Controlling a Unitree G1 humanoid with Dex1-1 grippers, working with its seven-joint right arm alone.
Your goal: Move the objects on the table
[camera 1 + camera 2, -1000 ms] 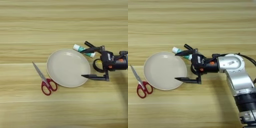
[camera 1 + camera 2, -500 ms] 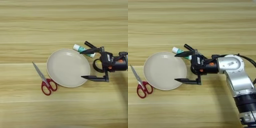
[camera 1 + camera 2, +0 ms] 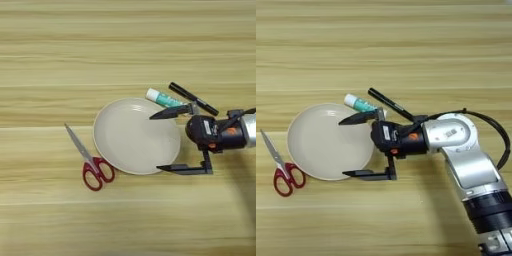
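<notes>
While my tool (image 3: pixel 348 147) hangs spread apart over the plate's (image 3: pixel 127 140) right rim, nothing is gripped.
Glue stick (image 3: pixel 162 98) and black pen (image 3: pixel 192 98) lie just beyond that rim, scissors (image 3: pixel 90 161) left; judging so, all moving remains.

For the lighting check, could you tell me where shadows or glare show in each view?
Left eye view: a soft shadow on the table below and right of the hand; a small glare near the plate's top edge. Right eye view: faint shading under the forearm; scissors evenly lit.
</notes>
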